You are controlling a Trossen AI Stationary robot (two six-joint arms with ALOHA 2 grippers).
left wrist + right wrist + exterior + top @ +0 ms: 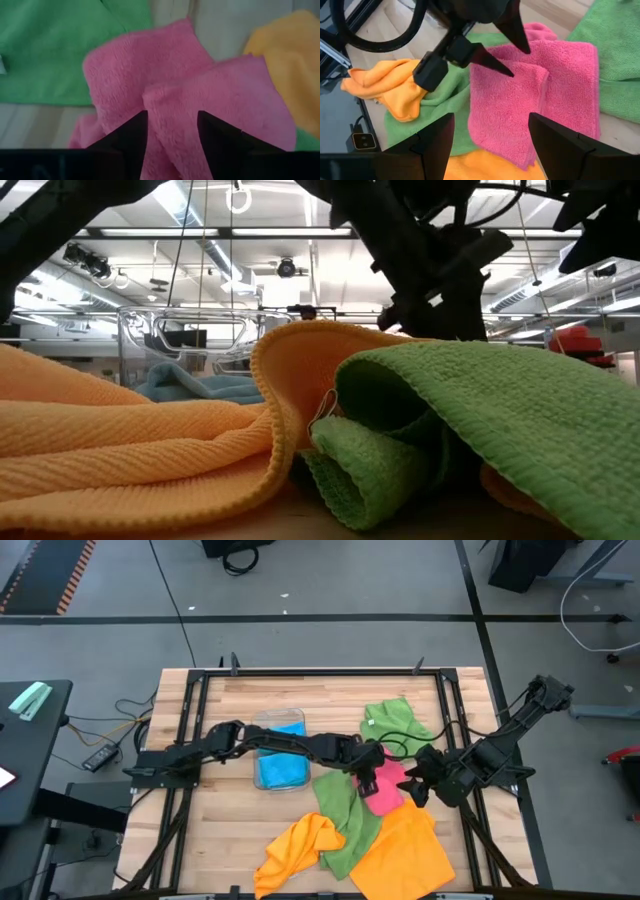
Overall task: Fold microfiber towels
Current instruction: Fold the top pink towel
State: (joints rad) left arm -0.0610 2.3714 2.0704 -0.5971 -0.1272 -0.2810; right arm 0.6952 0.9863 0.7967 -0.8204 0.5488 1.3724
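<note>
A wooden bench point(240, 810) carries a heap of cloths: nearest its front edge lie an orange towel point(405, 852), a second, crumpled orange towel point(297, 845) and a green towel point(345, 815). Behind them the left hand point(367, 783), fingers parted, hangs over the pink towel point(386, 790), gripping nothing; the right hand point(422, 790) waits open just beside. Farther back sit a blue towel point(280, 762) and another green towel point(392, 723).
</note>
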